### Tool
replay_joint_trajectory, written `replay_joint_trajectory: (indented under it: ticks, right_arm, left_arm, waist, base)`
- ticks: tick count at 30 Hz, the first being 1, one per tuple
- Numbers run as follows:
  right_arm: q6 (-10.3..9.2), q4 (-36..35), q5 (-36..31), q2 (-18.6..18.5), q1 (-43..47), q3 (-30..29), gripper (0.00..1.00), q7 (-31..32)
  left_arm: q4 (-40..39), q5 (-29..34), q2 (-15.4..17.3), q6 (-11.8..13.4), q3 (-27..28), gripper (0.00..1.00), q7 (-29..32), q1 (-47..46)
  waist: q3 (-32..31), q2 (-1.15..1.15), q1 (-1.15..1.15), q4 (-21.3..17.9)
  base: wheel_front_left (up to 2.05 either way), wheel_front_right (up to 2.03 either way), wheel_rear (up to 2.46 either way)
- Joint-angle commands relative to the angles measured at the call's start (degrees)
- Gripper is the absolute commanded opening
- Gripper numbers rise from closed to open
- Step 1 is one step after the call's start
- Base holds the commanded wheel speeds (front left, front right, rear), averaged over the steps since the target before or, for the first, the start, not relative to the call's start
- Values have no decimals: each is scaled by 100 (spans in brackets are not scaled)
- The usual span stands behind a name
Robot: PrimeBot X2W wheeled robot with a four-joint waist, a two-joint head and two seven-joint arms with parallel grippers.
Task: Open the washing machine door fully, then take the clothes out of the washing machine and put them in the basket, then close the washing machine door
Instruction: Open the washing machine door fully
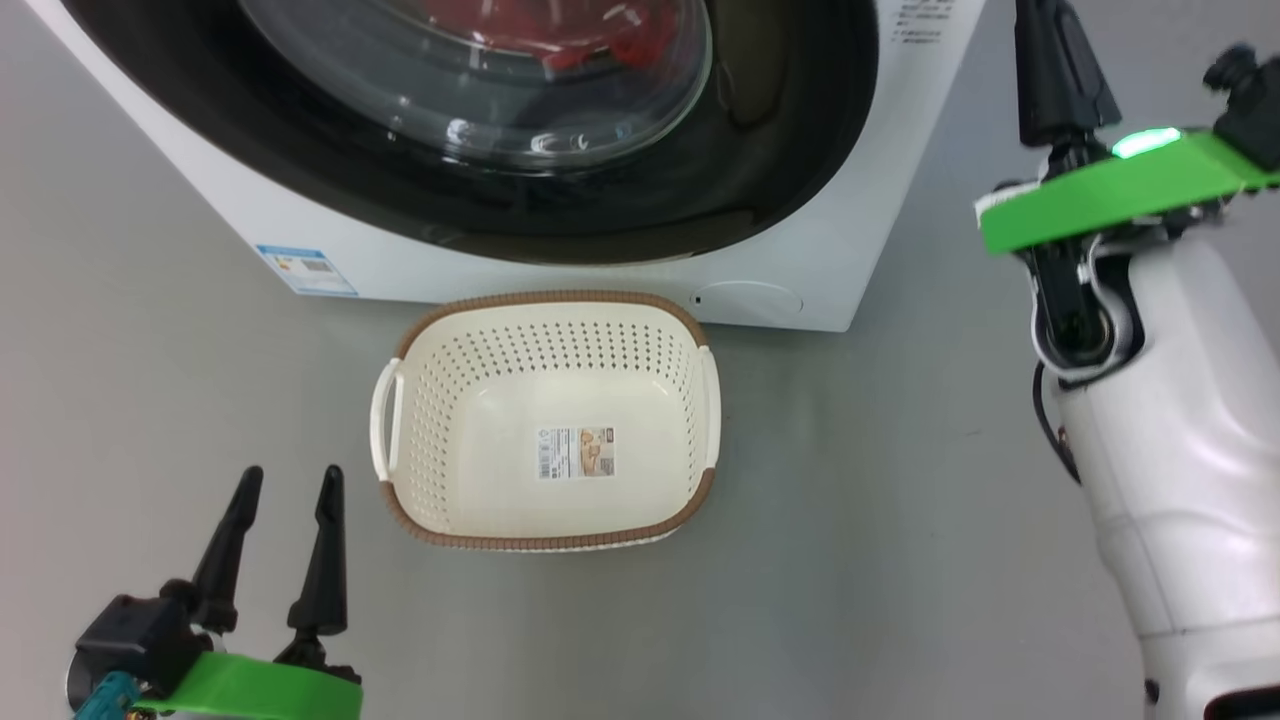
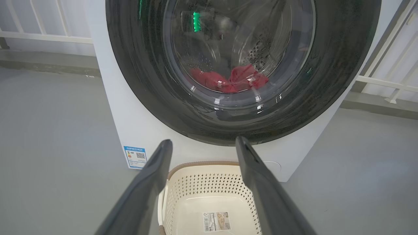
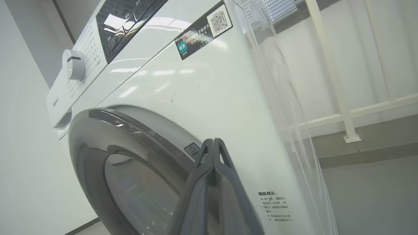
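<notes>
Ahead of the right gripper (image 3: 214,143), pinched shut seemingly for prying, the door (image 3: 94,130) is seen ajar; the left gripper (image 1: 288,485) is held spread near the basket (image 1: 550,297).

Grey floor (image 1: 150,330), white railing (image 2: 42,37) behind

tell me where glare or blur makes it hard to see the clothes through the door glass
Head view: small white glints on the washing machine door glass, the clothes read red. Left wrist view: a green reflection and sheen on the glass, clothes soft-edged. Right wrist view: glare washes the door rim grey.
</notes>
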Motion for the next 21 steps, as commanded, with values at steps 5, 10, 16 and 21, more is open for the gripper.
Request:
replay_joint_trajectory:
  ticks: [5,10,16,21]
  right_arm:
    - [9,436,639,-158,-687,516,0,349]
    - [9,774,1815,-192,-1104,724,0,1048]
    - [9,939,2855,-469,-1387,1120,0,2045]
    - [9,1173,3499,-537,-1635,1232,0,2626]
  left_arm:
    - [-133,-113,186,-18,125,100,-71,-280]
    - [-101,-172,210,-18,72,100,-71,-389]
    - [-84,-217,237,-18,18,100,-71,-474]
    - [-74,-246,264,-18,-27,100,-71,-536]
  waist:
    - [268,0,0,113]
    - [402,0,0,144]
    - [507,0,0,175]
    - [591,0,0,209]
  base:
    - [0,0,0]
    - [0,0,0]
    - [0,0,0]
    - [0,0,0]
